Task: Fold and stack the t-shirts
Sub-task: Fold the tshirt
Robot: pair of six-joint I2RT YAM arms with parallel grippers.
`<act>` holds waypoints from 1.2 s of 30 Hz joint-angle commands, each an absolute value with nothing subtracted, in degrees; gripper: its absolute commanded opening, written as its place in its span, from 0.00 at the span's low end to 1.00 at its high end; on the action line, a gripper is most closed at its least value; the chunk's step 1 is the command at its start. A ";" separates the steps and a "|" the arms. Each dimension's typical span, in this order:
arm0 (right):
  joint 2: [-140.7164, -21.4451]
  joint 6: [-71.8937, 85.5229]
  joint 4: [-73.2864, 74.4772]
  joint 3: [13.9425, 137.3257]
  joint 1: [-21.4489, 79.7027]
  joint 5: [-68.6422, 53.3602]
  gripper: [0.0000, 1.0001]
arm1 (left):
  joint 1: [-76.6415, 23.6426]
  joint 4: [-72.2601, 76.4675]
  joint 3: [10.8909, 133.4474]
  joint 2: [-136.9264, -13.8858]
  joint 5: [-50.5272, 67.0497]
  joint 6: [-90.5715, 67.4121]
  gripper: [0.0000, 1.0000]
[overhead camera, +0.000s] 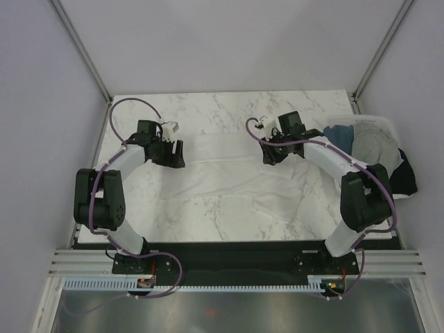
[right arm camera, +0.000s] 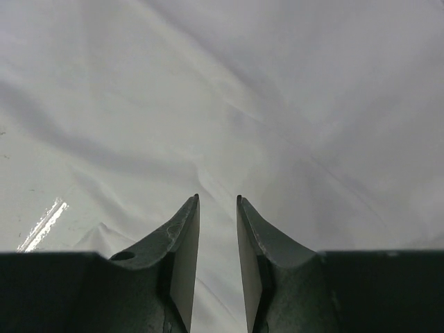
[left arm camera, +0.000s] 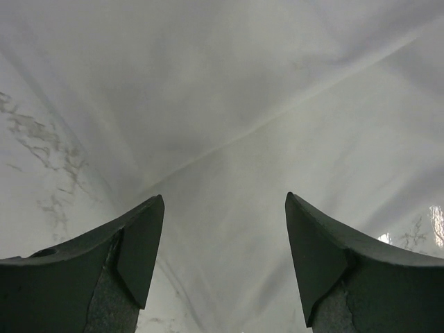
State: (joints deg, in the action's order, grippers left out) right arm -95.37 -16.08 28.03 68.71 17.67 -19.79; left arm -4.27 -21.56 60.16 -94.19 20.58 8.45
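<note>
A plain white t-shirt [overhead camera: 229, 184] lies spread and wrinkled across the marble table [overhead camera: 229, 111]. My left gripper [overhead camera: 173, 158] hovers over its far left part with the jaws wide open and empty; the left wrist view shows the gripper [left arm camera: 223, 198] above white cloth [left arm camera: 243, 104] with a long crease. My right gripper [overhead camera: 272, 156] is over the shirt's far right part. In the right wrist view its jaws [right arm camera: 216, 198] stand a narrow gap apart over the cloth [right arm camera: 277, 90], with nothing between them. Teal-blue [overhead camera: 340, 133], light grey [overhead camera: 373, 144] and black [overhead camera: 404, 177] shirts lie heaped at the right.
A white plastic bin [overhead camera: 378, 121] stands at the table's right edge and holds the heap; the black shirt hangs over its right side. Metal frame posts rise at the table's back corners. Bare marble [left arm camera: 41, 152] shows left of the shirt.
</note>
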 commanded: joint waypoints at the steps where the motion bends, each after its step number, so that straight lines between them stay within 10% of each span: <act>1: -96.67 -18.81 26.54 69.08 20.90 -18.81 0.35 | -4.66 -21.36 59.50 -95.18 26.27 5.80 0.78; 36: -113.64 -0.70 9.31 71.62 11.34 -8.17 0.39 | -2.64 -24.52 83.32 -115.84 18.20 7.56 0.79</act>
